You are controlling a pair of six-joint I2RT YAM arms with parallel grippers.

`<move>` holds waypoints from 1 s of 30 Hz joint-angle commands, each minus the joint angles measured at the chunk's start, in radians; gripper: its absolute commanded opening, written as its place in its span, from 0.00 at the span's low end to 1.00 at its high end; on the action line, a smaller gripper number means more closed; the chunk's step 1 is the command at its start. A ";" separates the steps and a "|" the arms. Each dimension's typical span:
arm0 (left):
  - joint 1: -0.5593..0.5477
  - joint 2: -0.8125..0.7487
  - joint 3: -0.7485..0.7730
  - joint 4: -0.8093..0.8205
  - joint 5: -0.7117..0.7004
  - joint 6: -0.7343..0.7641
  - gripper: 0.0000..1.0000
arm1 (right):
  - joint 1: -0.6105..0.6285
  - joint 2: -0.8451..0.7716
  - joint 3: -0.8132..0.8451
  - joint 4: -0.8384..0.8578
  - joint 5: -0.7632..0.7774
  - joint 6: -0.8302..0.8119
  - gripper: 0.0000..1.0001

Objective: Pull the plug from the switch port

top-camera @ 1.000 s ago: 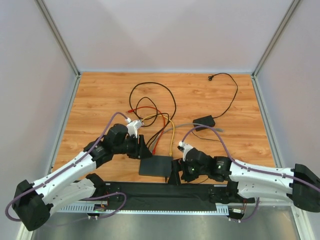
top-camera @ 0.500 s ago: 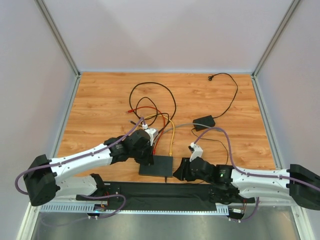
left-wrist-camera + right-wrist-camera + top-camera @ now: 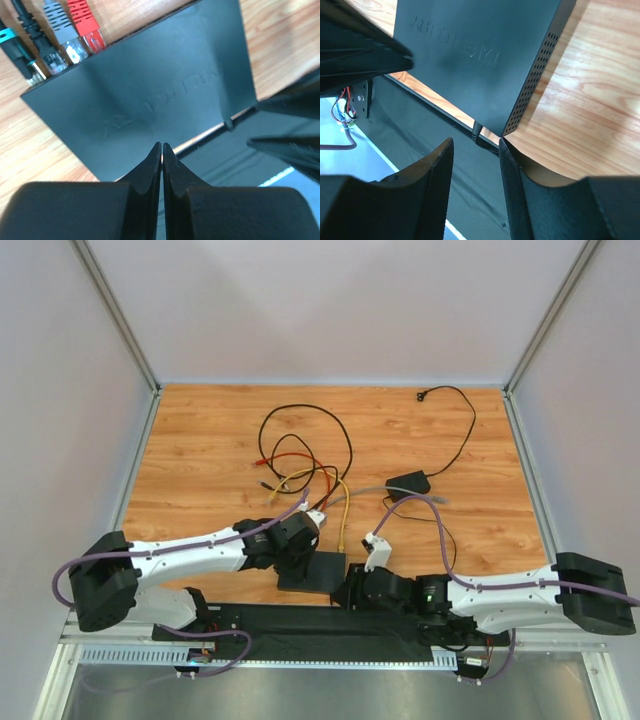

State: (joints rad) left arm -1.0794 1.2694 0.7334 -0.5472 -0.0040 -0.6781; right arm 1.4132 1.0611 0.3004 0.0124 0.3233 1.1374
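Note:
The switch [image 3: 318,572] is a flat black box near the table's front edge. In the left wrist view [image 3: 150,85] a red plug [image 3: 85,22], a grey plug [image 3: 61,32] and black plugs [image 3: 27,30] sit in its far edge. My left gripper [image 3: 162,146] is shut and empty, its tips over the switch's near edge. My right gripper [image 3: 476,145] is open and empty at the switch's near right corner [image 3: 512,125], beside a thin black plug [image 3: 476,131] in the near edge. In the top view it [image 3: 350,592] sits right of the switch.
Red [image 3: 290,458], yellow [image 3: 343,510], grey [image 3: 370,490] and black [image 3: 300,425] cables trail from the switch across the wooden table. A black power adapter [image 3: 408,483] lies at right, its cord ending in a wall plug [image 3: 422,395]. A black base plate [image 3: 300,625] runs along the front edge.
My left arm has swung right and down, bringing its shut gripper over the switch. My right arm has dropped lower towards the switch's near right corner.

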 commanded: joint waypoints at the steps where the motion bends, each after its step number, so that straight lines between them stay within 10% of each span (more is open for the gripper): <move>1: -0.008 0.059 0.055 0.029 -0.016 -0.008 0.04 | 0.020 -0.012 0.013 0.049 0.094 0.045 0.42; 30: -0.010 0.303 -0.017 0.268 0.116 -0.162 0.00 | 0.032 0.183 0.048 0.090 0.132 0.133 0.26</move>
State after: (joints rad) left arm -1.0843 1.5196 0.7807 -0.2337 0.1333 -0.8169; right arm 1.4456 1.2266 0.3229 0.0792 0.3561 1.2404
